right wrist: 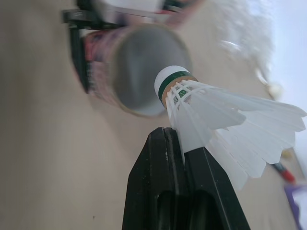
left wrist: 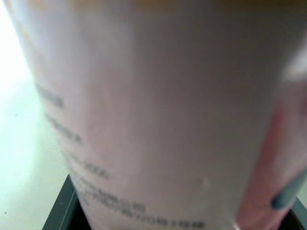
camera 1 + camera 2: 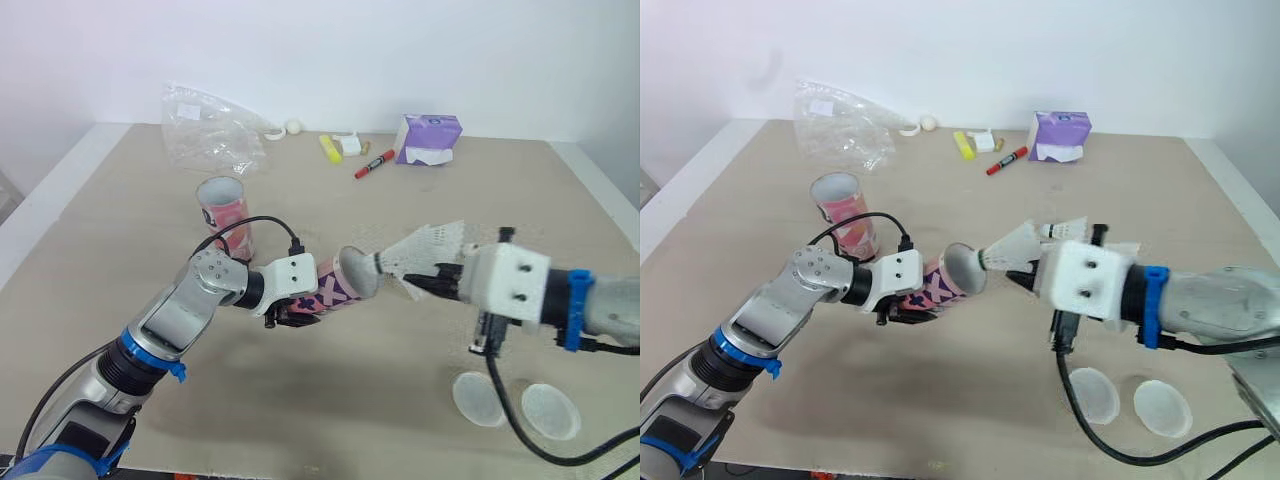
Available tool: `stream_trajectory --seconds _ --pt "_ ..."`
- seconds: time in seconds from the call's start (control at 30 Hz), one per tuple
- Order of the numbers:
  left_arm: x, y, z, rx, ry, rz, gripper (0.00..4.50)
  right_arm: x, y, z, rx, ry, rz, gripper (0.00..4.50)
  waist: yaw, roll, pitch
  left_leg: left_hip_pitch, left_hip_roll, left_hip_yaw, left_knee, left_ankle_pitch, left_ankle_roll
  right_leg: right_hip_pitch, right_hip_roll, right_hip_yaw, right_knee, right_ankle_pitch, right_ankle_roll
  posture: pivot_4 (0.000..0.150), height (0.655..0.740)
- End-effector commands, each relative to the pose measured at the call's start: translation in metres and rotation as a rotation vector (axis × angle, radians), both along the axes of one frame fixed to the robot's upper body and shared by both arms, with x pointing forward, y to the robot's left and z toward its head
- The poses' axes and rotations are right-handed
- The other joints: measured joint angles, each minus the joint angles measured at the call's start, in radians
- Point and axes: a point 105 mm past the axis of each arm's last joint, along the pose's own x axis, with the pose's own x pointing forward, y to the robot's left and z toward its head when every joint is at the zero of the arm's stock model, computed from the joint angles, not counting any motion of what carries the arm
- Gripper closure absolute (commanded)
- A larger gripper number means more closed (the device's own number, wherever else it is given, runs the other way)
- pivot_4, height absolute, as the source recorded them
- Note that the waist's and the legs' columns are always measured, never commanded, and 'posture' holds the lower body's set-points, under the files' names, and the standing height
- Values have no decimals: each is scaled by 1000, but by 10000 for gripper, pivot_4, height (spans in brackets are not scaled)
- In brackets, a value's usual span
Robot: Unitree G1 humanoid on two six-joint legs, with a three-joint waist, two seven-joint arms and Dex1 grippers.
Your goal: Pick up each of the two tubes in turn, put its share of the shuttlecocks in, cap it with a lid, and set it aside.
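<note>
Beige surface [image 3: 400,230] meets white wall [image 3: 350,50]; plastic bag [image 3: 205,125], purple tissue pack [image 3: 430,138] and red marker [image 3: 374,164] lie along far edge. Above mid-surface, left end effector [image 3: 298,312] clamps pink tube [image 3: 340,285], tilted near level. Fingers of right end effector [image 1: 175,141] pinch shuttlecock [image 1: 216,120] by its feathers, cork at tube mouth. Behind, second tube [image 3: 224,212] stands upright; two lids [image 3: 478,398] lie flat at front.

Both eye views look from the head forward and down on the table [image 3: 380,400], and they share the pink tube [image 3: 338,287] near its middle. The left wrist view sits very close against this tube's wall. The right wrist view faces its open mouth from near, past a shuttlecock [image 1: 216,112].
</note>
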Motion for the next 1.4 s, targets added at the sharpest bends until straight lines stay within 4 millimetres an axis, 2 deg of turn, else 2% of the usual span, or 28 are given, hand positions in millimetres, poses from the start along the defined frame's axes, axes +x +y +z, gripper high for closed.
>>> stream_trajectory --seconds 0.03,0.27,0.37,0.53,0.6,0.63,0.67,0.73,0.8,0.9,1.0,1.07,1.4 --pt "-11 -2 -16 22 74 -11 21310 4 6 4 -35 -48 32 44290 0 0 0 0 0 0 0 0 0 0 -1 0 0 0 0 1500 7400" --pt "-12 -2 -17 18 77 4 21310 6 22 3 -33 -46 93 44290 -1 0 0 -1 0 -1 0 -1 1 0 -2 -2 -1 0 0 1500 7400" --pt "-13 -1 -17 18 79 9 21310 6 25 5 -15 -20 100 36482 -1 0 0 -1 0 -1 0 -1 2 0 -2 -2 -1 0 0 1500 7400" --pt "-14 -1 -18 18 86 11 21310 1 26 13 38 8 114 11989 -1 0 0 -1 0 -1 0 -1 2 0 -2 -3 -1 0 0 1500 7400" --pt "-14 -1 -18 19 84 9 21310 4 21 19 154 49 57 1404 -1 0 0 -1 0 -1 0 -1 2 0 -2 -3 -1 0 0 1500 7400" --pt "-14 -1 -18 19 84 8 21310 10 13 24 286 87 -7 187 0 -1 0 -1 0 -1 0 -1 2 0 -2 -3 -1 0 0 1500 7400" --pt "-14 -1 -18 19 84 8 21310 13 8 27 375 117 -52 187 0 -2 -1 -1 0 -2 0 -1 2 0 -3 -3 -1 0 0 1500 7400" --pt "-13 -2 -18 19 83 6 21310 29 -25 21 652 194 -254 187 1 -4 -2 -1 0 -2 0 -1 2 0 -3 -3 -1 1 -1 1500 7400" --pt "-13 -2 -17 19 82 3 21310 39 -59 -3 802 257 -478 187 2 -7 -3 -2 0 -5 -1 -1 2 1 -3 -5 -1 1 -1 1500 7400" --pt "-13 -2 -17 20 79 0 21310 41 -87 -45 867 311 -726 187 1 -2 -5 -2 -2 -4 -1 -1 2 0 -6 -4 -1 1 -1 1500 7400" --pt "-13 -2 -17 21 80 -2 21310 37 -89 -71 940 367 -808 187 -1 6 -8 -2 -3 -3 -3 -1 2 -1 -6 -4 -1 0 -1 1500 7400" --pt "-13 -2 -17 22 78 -3 21310 38 -82 -85 915 378 -824 187 -2 9 -9 -1 -3 -3 -3 -1 2 0 -5 -4 -1 1 -1 1500 7400" --pt "-11 -3 -16 19 73 6 21310 43 -53 -105 900 421 -760 187 -3 9 -10 -1 -3 -4 -2 -1 2 1 2 1 -1 0 1 1500 7400"
